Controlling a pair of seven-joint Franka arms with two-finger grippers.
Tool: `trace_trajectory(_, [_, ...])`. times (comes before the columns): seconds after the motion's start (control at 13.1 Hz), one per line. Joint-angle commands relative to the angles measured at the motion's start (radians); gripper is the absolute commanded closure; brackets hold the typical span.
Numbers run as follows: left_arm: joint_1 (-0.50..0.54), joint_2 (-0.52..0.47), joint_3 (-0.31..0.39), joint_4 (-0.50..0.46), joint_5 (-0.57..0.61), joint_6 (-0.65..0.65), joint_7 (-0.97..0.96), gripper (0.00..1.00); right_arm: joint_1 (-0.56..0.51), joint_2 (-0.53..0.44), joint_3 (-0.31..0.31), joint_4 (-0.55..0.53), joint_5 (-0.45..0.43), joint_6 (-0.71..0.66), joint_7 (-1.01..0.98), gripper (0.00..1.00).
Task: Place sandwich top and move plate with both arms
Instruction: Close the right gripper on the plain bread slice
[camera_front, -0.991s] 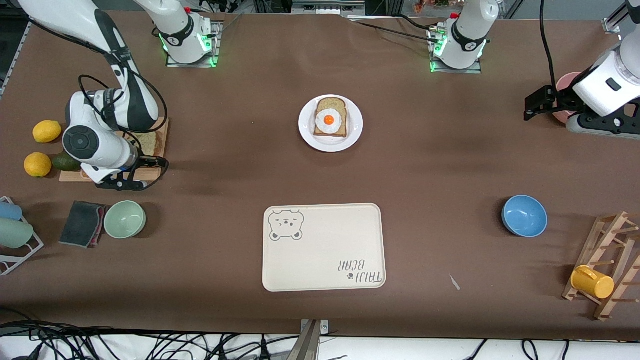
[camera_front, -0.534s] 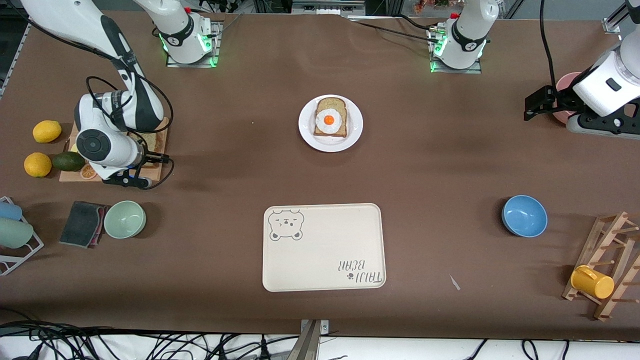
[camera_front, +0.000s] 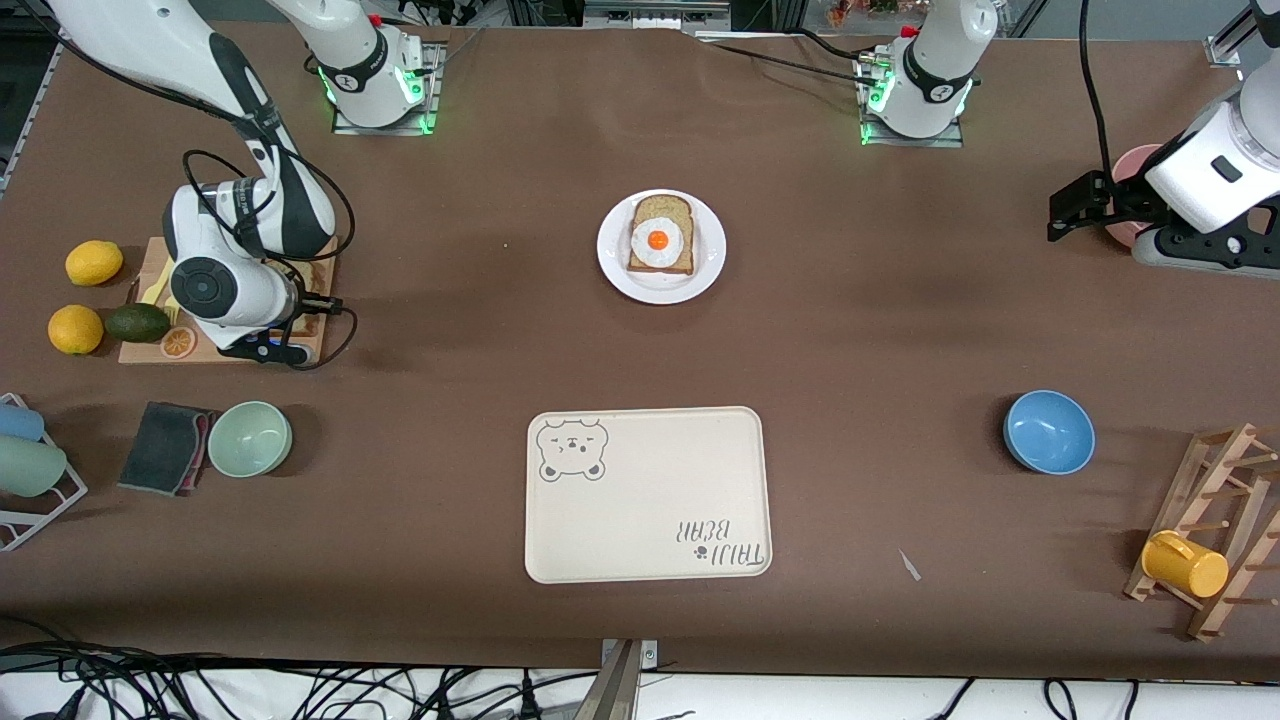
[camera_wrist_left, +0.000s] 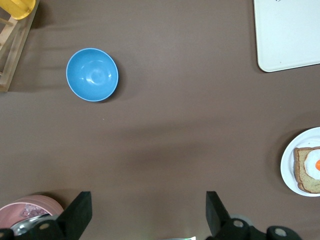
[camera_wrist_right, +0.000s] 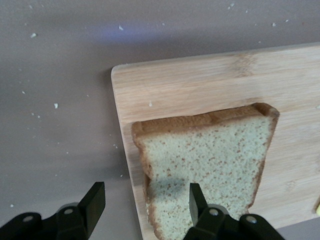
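Even, bright overhead light; soft shadows; all views sharp.

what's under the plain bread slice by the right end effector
The sandwich top lies on a wooden cutting board. A second slice's edge peeks out underneath; the rest of it is covered.

Only readable text: "TAIJI BEAR" on the cream tray (camera_front: 648, 494), printed upside down to the front camera, in the corner nearest that camera toward the left arm's end, a small paw-print mark beside it; a bear-face drawing sits in the diagonally opposed corner of the same tray. Round logo marks on both arm bases, not legible; no other text, labels or numbers readable in the front or wrist views.
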Motion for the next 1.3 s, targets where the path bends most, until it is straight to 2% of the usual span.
trace_trajectory(0.0, [-0.002, 0.010, -0.005, 0.024, 0.020, -0.021, -0.007, 0.00, 0.002, -0.007, 0.003, -0.020, -0.026, 0.008, 0.025, 0.33])
trace_trajectory(0.08, [-0.002, 0.010, -0.005, 0.025, 0.020, -0.021, -0.007, 0.00, 0.002, -0.006, 0.003, -0.025, -0.024, 0.008, 0.027, 0.41])
trace_trajectory(0.23, [-0.002, 0.010, -0.005, 0.025, 0.020, -0.021, -0.007, 0.00, 0.002, -0.001, 0.003, -0.035, -0.024, 0.006, 0.031, 0.49])
trace_trajectory(0.38, [-0.002, 0.010, -0.005, 0.025, 0.020, -0.021, -0.007, 0.00, 0.002, 0.005, 0.003, -0.036, -0.024, 0.005, 0.031, 0.62])
trace_trajectory(0.69, [-0.004, 0.010, -0.005, 0.025, 0.020, -0.021, -0.008, 0.00, 0.006, 0.020, 0.003, -0.034, -0.024, -0.009, 0.048, 0.65])
trace_trajectory(0.76, [-0.004, 0.010, -0.005, 0.025, 0.020, -0.021, -0.007, 0.00, 0.006, 0.023, 0.003, -0.034, -0.026, -0.011, 0.048, 0.69])
trace_trajectory(0.91, [-0.004, 0.010, -0.005, 0.025, 0.020, -0.021, -0.007, 0.00, 0.006, 0.042, 0.003, -0.034, -0.026, -0.006, 0.053, 0.91])
trace_trajectory(0.99, [-0.004, 0.010, -0.005, 0.025, 0.019, -0.021, -0.007, 0.00, 0.006, 0.043, 0.003, -0.034, -0.026, -0.006, 0.054, 0.98])
trace_trajectory(1.22, [-0.002, 0.010, -0.012, 0.025, 0.019, -0.021, -0.008, 0.00, 0.006, 0.028, 0.003, -0.034, -0.026, -0.018, 0.053, 1.00])
